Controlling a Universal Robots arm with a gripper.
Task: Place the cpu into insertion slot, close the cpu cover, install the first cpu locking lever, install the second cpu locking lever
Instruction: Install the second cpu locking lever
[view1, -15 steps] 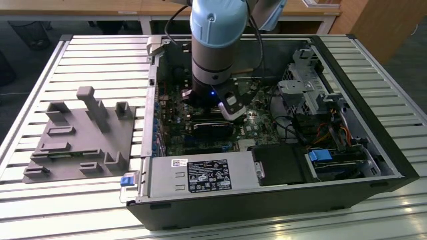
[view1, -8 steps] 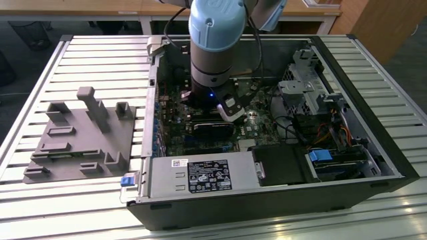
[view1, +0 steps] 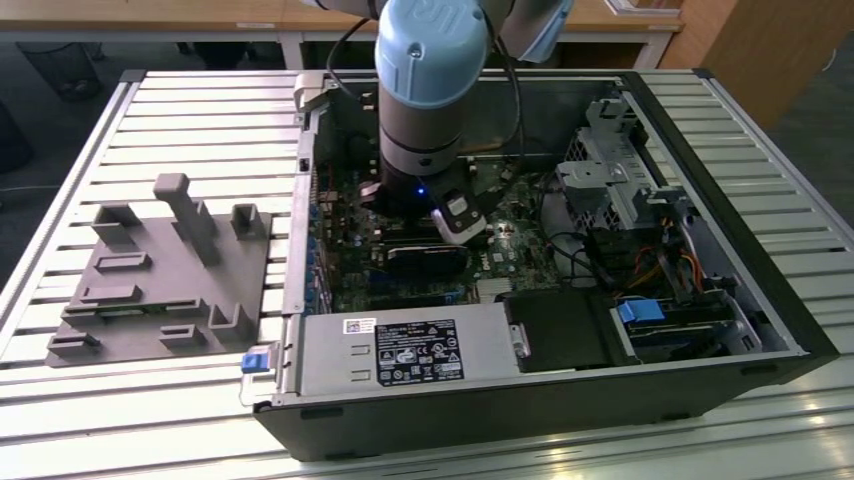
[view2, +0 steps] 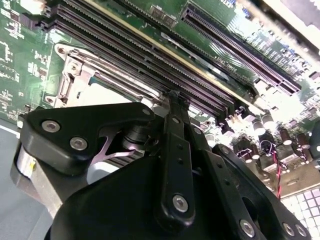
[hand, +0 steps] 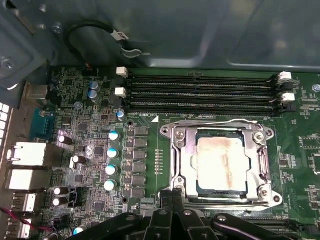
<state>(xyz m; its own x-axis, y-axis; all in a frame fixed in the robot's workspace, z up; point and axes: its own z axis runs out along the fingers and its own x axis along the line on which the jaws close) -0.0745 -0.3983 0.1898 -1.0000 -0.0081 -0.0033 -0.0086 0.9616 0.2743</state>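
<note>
The cpu (hand: 222, 165) lies seated in the insertion slot (hand: 186, 165) with the cpu cover (hand: 220, 129) closed flat around it, just beside the long memory slots (hand: 200, 92). The gripper (hand: 172, 200) hovers at the socket's near edge, its jaws apparently pressed together, though the tips are partly cut off. In the exterior view the arm (view1: 427, 90) hides the socket inside the open computer case (view1: 534, 420).

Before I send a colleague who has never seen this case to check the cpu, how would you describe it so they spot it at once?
Inside the open computer case, find the green circuit board and its four long black memory slots. Beside them sits a square silver cpu cover, closed, with the gripper at its edge. The cpu is the flat square in its window, the only pale beige metal face among the dark parts.
</note>
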